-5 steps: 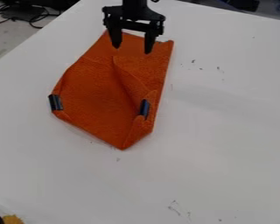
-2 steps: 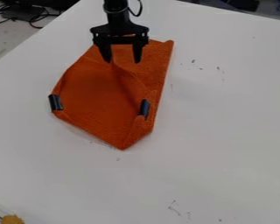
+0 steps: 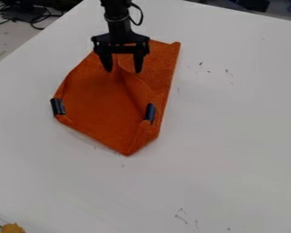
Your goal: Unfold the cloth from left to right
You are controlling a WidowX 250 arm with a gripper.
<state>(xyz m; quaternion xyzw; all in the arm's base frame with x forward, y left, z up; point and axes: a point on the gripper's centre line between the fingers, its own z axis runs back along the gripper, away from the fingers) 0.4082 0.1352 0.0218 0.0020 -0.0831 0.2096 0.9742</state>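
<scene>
While the end effector hangs over the far part of the cloth, its two fingers stand apart, with nothing clamped between them. Item: one orange cloth, partly folded, lying left of centre on the white worktop, its narrow point towards the near side. Fittings: two dark clips or bands, one at the left edge, one near the right edge. Feature: a raised crease, running from between the fingertips down towards the right-hand dark piece; probably the edge of the upper layer and the likely place to grip. Accessory: a small yellow object at the near left corner. Condition: unfolding not yet done, by the look of the layers; the step in hand seems to be lining up for a grasp. Risks, listed: closing too high, which would slide the tips over the crease and catch nothing; closing too deep, which could pinch both layers and drag the whole cloth rightwards instead of opening it; a grip off the crease, which might only bunch the fabric; a short or low pull, which could let the flap drop back or leave its near point tucked.
</scene>
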